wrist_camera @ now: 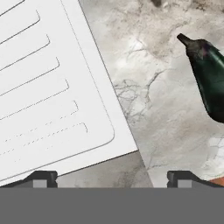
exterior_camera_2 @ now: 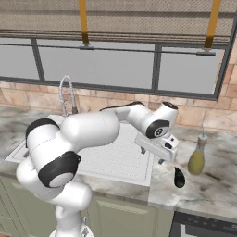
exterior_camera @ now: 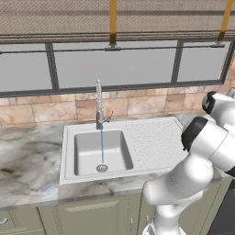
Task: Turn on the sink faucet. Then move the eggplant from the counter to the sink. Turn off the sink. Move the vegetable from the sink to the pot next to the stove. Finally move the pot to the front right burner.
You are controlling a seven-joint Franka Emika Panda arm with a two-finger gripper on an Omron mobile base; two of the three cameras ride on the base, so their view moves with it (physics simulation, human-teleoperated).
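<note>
In the left base view the sink (exterior_camera: 126, 148) sits at the middle of the frame, set into the counter (exterior_camera: 27, 160). Its deep square basin on the left holds no object; I see only the round metal drain (exterior_camera: 102, 168) at the bottom and a thin blue stream of water falling straight down onto it from the sink faucet (exterior_camera: 99, 106), which stands upright at the basin's back edge. The dotted drainboard fills the right half of the sink and lies bare.

In the right base view my arm reaches across the drainboard toward the right side of the frame, and my gripper (exterior_camera_2: 163, 156) hangs just past the sink's right edge, over the counter. My fingers stand spread wide apart with nothing between them; in the hand view one dark fingertip (wrist_camera: 41, 178) rises at the lower left and the other at the lower right, both clear of any object.

The eggplant (exterior_camera_2: 178, 177) lies on the counter right of centre in the right base view, just beside and below my gripper, apart from it. In the hand view it shows at the right edge, dark and glossy, its stubby stem end pointing to the upper left, resting on the veined marble and not touching the sink's rim. Near it, further right, stands an olive-yellow bottle (exterior_camera_2: 197, 159), upright on the counter.
</note>
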